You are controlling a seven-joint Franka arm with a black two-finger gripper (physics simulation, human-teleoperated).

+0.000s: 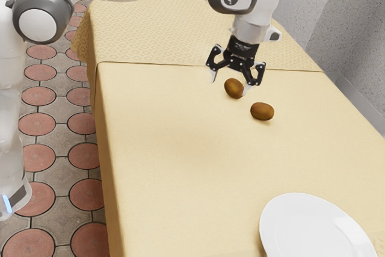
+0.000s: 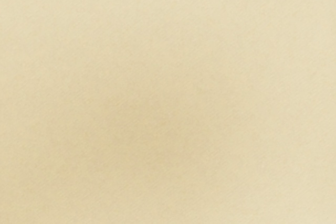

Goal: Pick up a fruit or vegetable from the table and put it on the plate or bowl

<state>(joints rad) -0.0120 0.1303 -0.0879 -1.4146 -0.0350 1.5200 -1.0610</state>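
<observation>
two fruits on the tan table. the gripper is down around the kiwi at the far end, jaws spread wide with a gap on the side toward the exterior view's left, so nothing's clamped. the second kiwi sits near it, not touching. i'd centre the fruit between the fingers, close gently across its short side, then lift straight up. the plate is well apart, at the near corner.
</observation>
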